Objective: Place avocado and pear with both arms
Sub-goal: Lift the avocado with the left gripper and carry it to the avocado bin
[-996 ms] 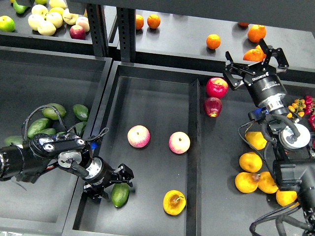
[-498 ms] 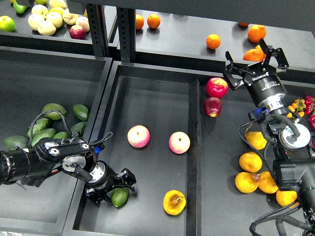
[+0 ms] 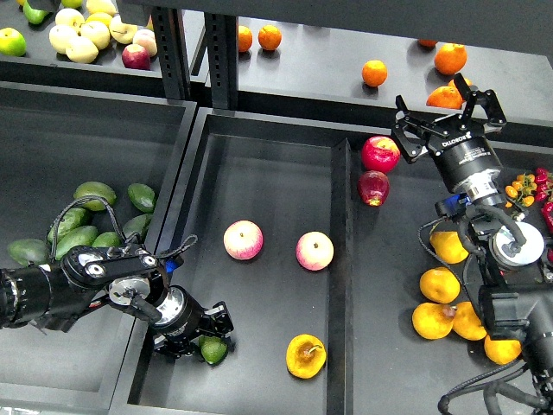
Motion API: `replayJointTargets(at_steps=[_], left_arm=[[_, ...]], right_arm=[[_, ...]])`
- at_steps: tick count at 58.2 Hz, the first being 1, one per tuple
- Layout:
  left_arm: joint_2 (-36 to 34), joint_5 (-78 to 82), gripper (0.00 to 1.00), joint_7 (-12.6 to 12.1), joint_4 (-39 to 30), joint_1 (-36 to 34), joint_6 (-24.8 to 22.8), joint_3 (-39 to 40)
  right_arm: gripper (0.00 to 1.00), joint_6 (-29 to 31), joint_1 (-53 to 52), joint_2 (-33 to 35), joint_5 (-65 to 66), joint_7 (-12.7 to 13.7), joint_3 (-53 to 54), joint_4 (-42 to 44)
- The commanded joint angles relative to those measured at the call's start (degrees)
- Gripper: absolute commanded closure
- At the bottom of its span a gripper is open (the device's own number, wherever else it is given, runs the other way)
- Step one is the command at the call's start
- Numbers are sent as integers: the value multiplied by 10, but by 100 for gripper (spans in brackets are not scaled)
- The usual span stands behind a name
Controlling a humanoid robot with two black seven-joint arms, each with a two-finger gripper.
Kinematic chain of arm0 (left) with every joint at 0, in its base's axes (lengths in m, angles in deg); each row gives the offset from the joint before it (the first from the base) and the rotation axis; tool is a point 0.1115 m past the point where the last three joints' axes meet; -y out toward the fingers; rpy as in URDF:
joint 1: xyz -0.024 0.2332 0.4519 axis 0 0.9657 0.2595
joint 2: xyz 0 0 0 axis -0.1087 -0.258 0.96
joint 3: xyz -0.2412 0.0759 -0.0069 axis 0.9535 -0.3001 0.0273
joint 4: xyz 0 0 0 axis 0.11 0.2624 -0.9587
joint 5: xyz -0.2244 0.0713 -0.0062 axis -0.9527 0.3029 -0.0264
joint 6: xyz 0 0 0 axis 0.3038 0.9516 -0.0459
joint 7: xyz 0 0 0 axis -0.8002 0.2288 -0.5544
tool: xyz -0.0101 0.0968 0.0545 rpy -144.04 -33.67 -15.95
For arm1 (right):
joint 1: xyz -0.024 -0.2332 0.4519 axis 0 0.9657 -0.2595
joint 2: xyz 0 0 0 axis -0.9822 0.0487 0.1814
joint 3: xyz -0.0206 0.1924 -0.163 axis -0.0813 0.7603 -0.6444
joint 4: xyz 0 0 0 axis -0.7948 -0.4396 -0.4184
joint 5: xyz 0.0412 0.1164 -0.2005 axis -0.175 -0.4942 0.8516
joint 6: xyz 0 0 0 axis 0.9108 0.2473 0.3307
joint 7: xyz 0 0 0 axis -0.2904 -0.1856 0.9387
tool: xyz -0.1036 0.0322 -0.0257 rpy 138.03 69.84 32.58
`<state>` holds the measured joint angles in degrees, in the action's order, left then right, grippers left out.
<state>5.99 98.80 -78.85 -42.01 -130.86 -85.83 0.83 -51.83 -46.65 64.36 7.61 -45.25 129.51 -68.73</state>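
Note:
The avocado point(image 3: 214, 350) lies at the front left of the middle tray point(image 3: 259, 156), mostly hidden under my left gripper point(image 3: 201, 333). The left gripper's dark fingers look spread over the fruit, touching or just above it. The pear point(image 3: 306, 355), golden yellow with a brown blemish and stem, lies at the tray's front centre, free of both grippers. My right gripper point(image 3: 448, 102) is open and empty, up at the back right by the shelf edge, far from the pear.
Two pink-yellow apples point(image 3: 244, 239) point(image 3: 314, 251) lie mid-tray. Two red apples point(image 3: 380, 154) point(image 3: 373, 187) and several yellow fruits point(image 3: 440, 284) are in the right tray. Several avocados point(image 3: 93, 194) fill the left tray. Oranges point(image 3: 374, 73) lie on the back shelf.
My left gripper has moved down and toward the tray's front, covering more of the avocado, which has shifted slightly forward. The right gripper has barely moved.

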Motion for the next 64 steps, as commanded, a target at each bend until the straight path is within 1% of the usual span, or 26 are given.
replayJointTargets(at_steps=[1, 10, 16, 27, 28, 32, 41, 50, 64], left_arm=[[1, 6, 51, 0, 2, 0, 0, 4], [-3, 4, 51, 0, -1, -19, 0, 5], [-16, -3, 51, 0, -5, -50, 0, 5], [-78, -30, 51, 0, -8, -125, 0, 4], [-100, -40, 51, 0, -7, -142, 0, 2], [-132, -45, 51, 0, -8, -157, 0, -3], [-193, -45, 50, 0, -8, -157, 0, -7], [-230, -43, 50, 0, -8, -145, 0, -20], [-242, -42, 48, 0, -2, -101, 0, -25]], right_arm=[[1, 0, 3, 0, 0, 0, 0, 1], [1, 0, 7, 0, 1, 1, 0, 1], [1, 0, 8, 0, 0, 1, 0, 0], [1, 0, 9, 0, 1, 3, 0, -1], [1, 0, 11, 0, 0, 3, 0, -1], [1, 0, 12, 0, 1, 3, 0, -1], [1, 0, 13, 0, 0, 4, 0, -1], [1, 0, 13, 0, 0, 4, -1, -1], [1, 0, 13, 0, 0, 5, -1, -3]])
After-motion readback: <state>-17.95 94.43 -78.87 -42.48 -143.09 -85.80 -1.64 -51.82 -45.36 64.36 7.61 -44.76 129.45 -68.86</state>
